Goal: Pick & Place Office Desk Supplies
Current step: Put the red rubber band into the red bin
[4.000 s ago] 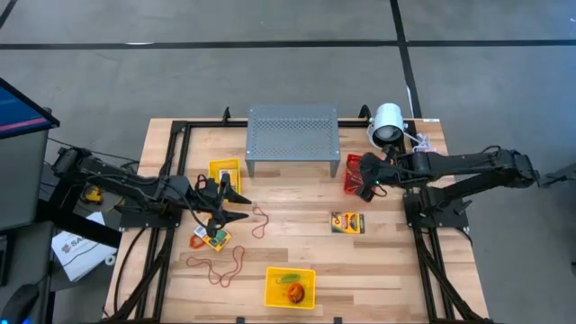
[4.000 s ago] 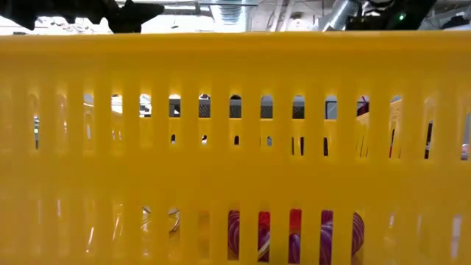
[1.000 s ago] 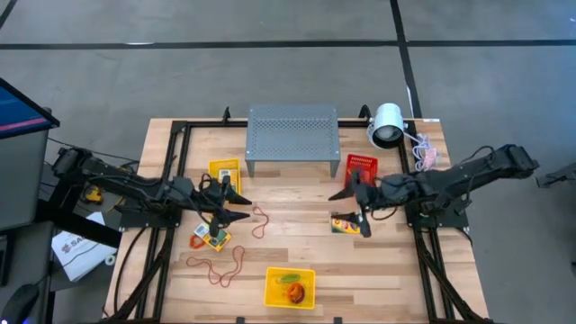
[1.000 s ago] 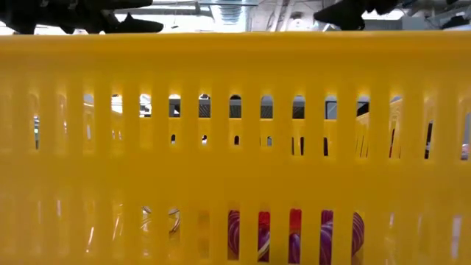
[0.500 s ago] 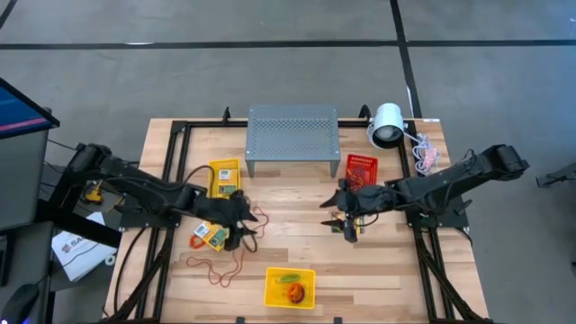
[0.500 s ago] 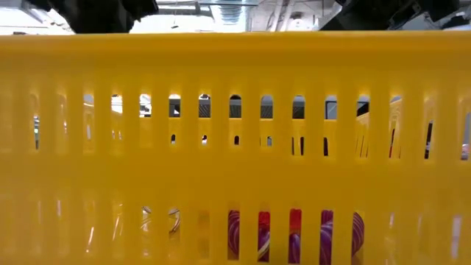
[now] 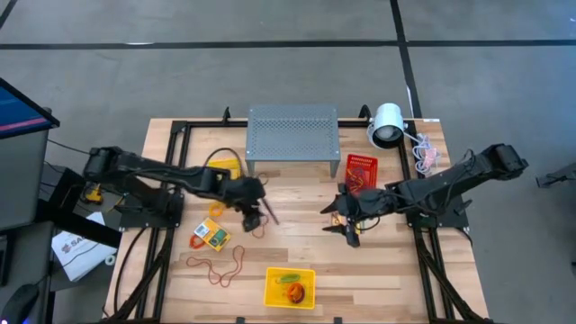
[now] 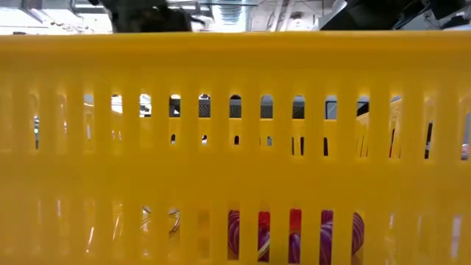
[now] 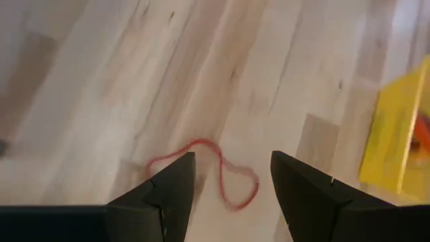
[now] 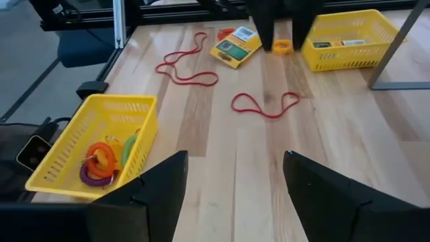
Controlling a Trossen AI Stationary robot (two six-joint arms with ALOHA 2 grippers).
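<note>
Fingers apart on my left gripper [image 9: 228, 176] over the red band [image 9: 213, 171]; right gripper [image 10: 232, 176] spread too, mid-frame.

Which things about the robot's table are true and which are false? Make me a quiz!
1. The left gripper is open above a red rubber band. True.
2. The front yellow basket is empty. False: coloured loops lie in it.
3. The white lamp stands mid-table. False: it is at the back right corner.
4. A crayon box lies on the wood on the left side. True.
5. The right gripper is shut. False: its fingers stand open, with nothing between them.
</note>
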